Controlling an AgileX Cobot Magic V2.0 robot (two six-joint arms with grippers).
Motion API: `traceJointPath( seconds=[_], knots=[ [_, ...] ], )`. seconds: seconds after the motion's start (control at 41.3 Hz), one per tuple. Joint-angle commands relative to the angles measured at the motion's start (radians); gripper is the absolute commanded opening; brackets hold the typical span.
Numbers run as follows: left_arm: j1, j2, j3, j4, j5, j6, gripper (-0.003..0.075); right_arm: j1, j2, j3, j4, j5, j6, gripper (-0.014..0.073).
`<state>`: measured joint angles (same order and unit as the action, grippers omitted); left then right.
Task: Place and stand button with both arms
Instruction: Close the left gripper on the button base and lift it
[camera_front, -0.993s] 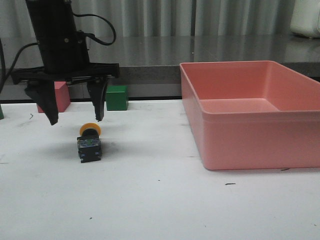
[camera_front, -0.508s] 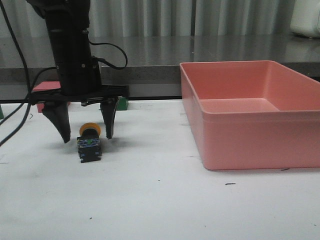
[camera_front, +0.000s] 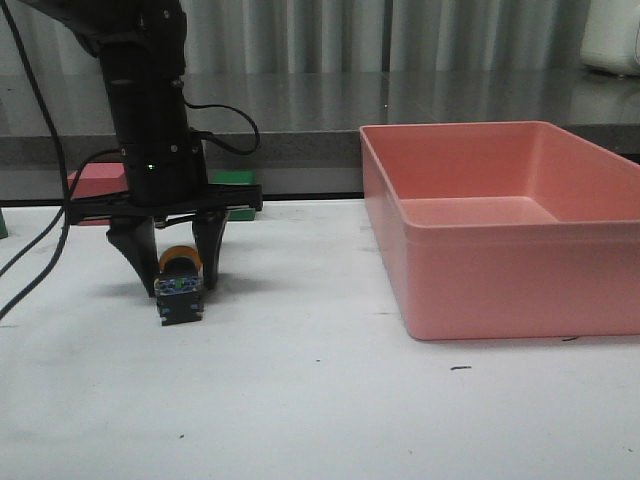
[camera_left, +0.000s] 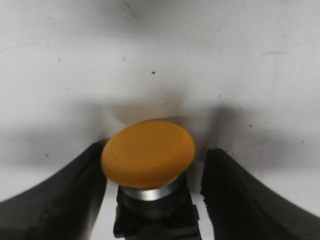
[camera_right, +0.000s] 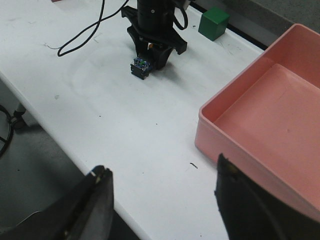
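Note:
The button (camera_front: 180, 298) lies on its side on the white table, dark base toward the front, yellow cap (camera_left: 147, 152) pointing to the back. My left gripper (camera_front: 180, 286) is down at table level with one finger on each side of the cap. In the left wrist view one finger (camera_left: 75, 190) touches the cap's rim and the other finger (camera_left: 235, 195) stands a small gap away, so the gripper is open. My right gripper (camera_right: 162, 167) hangs open and empty high over the table's front edge, far from the button (camera_right: 141, 65).
A large pink bin (camera_front: 500, 280) takes up the right side of the table. A green cube (camera_front: 235, 180) and a red cube (camera_front: 95, 180) sit at the back behind the left arm. A black cable (camera_right: 80, 40) trails over the table's left part.
My left gripper has come down from above the button to table level, and its fingers have narrowed from wide apart to close around the cap. The button has not moved.

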<state>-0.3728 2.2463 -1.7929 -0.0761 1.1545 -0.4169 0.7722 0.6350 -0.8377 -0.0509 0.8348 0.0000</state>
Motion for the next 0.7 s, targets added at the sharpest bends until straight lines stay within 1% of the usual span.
traceJointPath(
  seconds=[0.0,0.048,0.121,0.291,0.412,0.508,0.557,0.678],
  knots=[
    [-0.007,-0.062,-0.027,-0.005,-0.008,-0.013,0.0251,-0.004,-0.002,-0.023,-0.011,-0.072,-0.007,0.0468],
    [-0.007,-0.062,-0.027,-0.005,-0.008,-0.013,0.0222,-0.004,-0.002,-0.023,-0.011,-0.072,-0.007,0.0468],
    [-0.007,-0.062,-0.027,-0.001,-0.002,-0.013,0.0206,-0.004,-0.002,-0.023,-0.011,-0.072,-0.007,0.0468],
    [-0.007,-0.072,-0.027,0.028,0.023,0.028,0.0206,-0.004,-0.002,-0.023,-0.011,-0.072,-0.007,0.0468],
    [-0.007,-0.106,-0.027,0.032,0.040,0.081,0.0206,-0.004,-0.002,-0.023,-0.011,-0.072,-0.007,0.0468],
    [-0.007,-0.152,-0.027,0.050,0.051,0.141,0.0206,-0.004,-0.002,-0.023,-0.011,-0.072,-0.007,0.0468],
    [-0.007,-0.176,-0.027,0.076,0.051,0.148,0.0206,-0.004,-0.002,-0.023,-0.011,-0.072,-0.007,0.0468],
    [-0.001,-0.257,0.007,0.092,0.035,0.204,0.0206,-0.004,-0.002,-0.023,-0.011,-0.072,-0.007,0.0468]
  ],
)
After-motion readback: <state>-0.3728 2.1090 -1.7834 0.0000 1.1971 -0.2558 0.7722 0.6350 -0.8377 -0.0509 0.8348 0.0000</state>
